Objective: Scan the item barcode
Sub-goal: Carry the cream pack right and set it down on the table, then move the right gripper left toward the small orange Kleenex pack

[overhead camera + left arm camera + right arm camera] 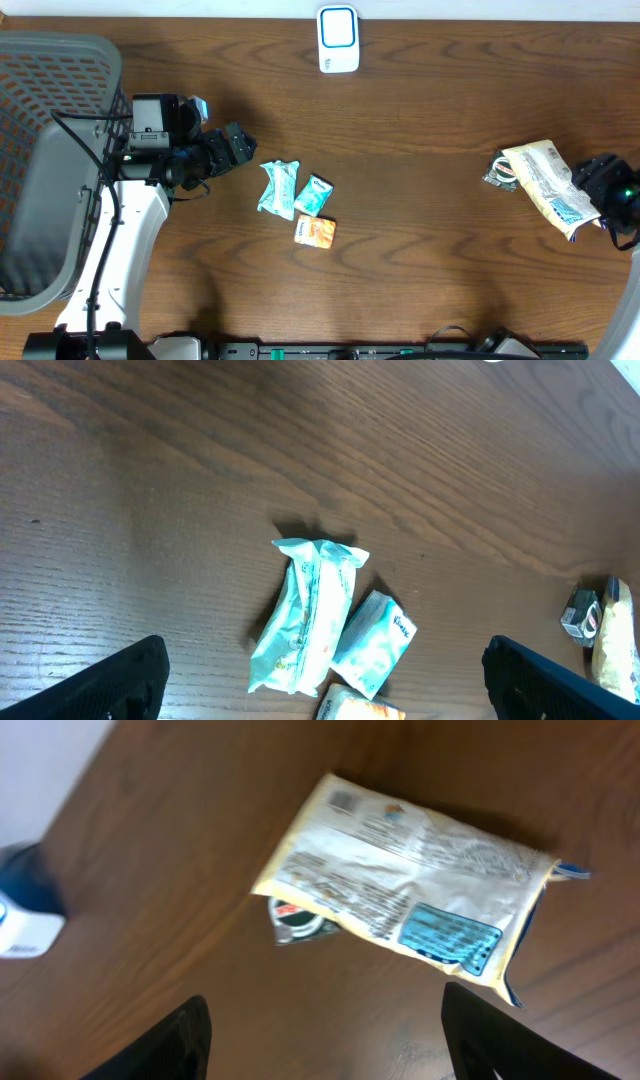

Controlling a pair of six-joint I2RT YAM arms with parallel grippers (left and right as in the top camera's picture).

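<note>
The right claw point(322, 1020) stands wide open with nothing in it, its two dark fingers point(150, 1045) spread apart above bare wood. Just ahead of it the cream packet point(410, 890) lies flat on the table point(420, 120), close to the right edge, with its printed face up and a blue panel near one end. I cannot make out a barcode on it. A small dark wrapper point(295, 915) pokes out from under the packet's side that faces the table's middle.

The left claw point(325, 650) is also fully open and empty, over the left half of the table. Just beside it, around the table's middle, lie a pale blue packet point(305, 615), a smaller teal packet point(372, 642) touching it, and an orange packet point(315, 231) nearest the front edge.

The white and blue scanner point(338, 38) sits at the far edge, well apart from both claws. A grey mesh basket point(40, 150) stands at the left edge.
</note>
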